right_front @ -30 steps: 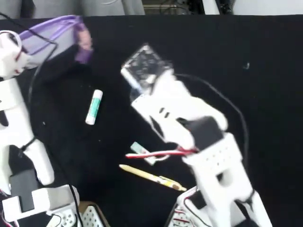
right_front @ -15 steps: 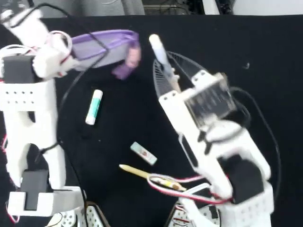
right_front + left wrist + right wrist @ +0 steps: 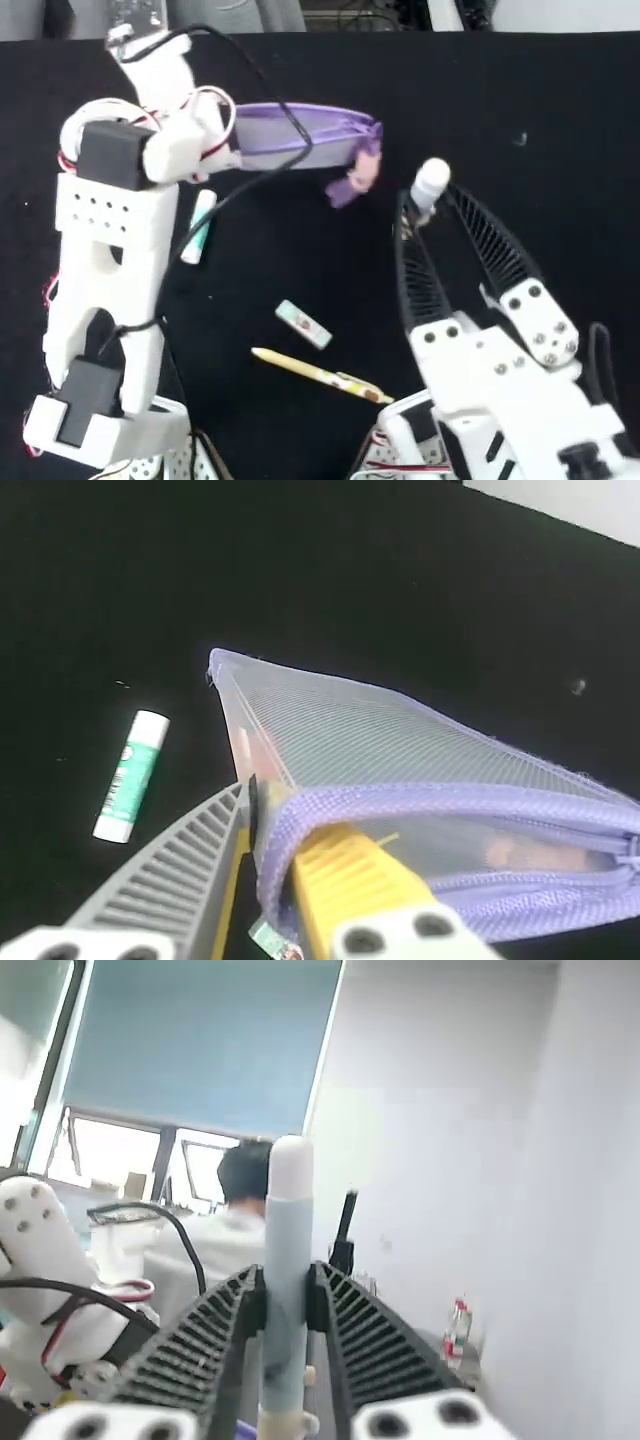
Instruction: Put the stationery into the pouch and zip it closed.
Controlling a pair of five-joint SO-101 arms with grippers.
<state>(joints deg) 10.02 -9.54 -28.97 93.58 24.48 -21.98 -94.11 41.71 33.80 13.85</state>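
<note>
Our left gripper (image 3: 262, 800) pinches the pouch (image 3: 380, 740) by its rim, lifted off the table (image 3: 560, 120) — so things can drop in, we think. Our right gripper (image 3: 285, 1275) squeezes a white-capped pen (image 3: 288, 1210) upright near the pouch's end. The glue stick (image 3: 198, 228), eraser (image 3: 302, 324) and pencil (image 3: 320, 372) lie below.

purple mesh pouch (image 3: 300, 135) held up, unzipped; marker (image 3: 431, 183) raised upright; glue stick (image 3: 199, 228), eraser (image 3: 302, 324), yellow pencil (image 3: 315, 373) lie apart.

Your black desk (image 3: 560, 120) reaches almost to the frame's top edge in the high view. The right wrist view gives you a blue blind (image 3: 200, 1040) over a bright window (image 3: 110, 1160), beside a white wall (image 3: 450, 1110).
</note>
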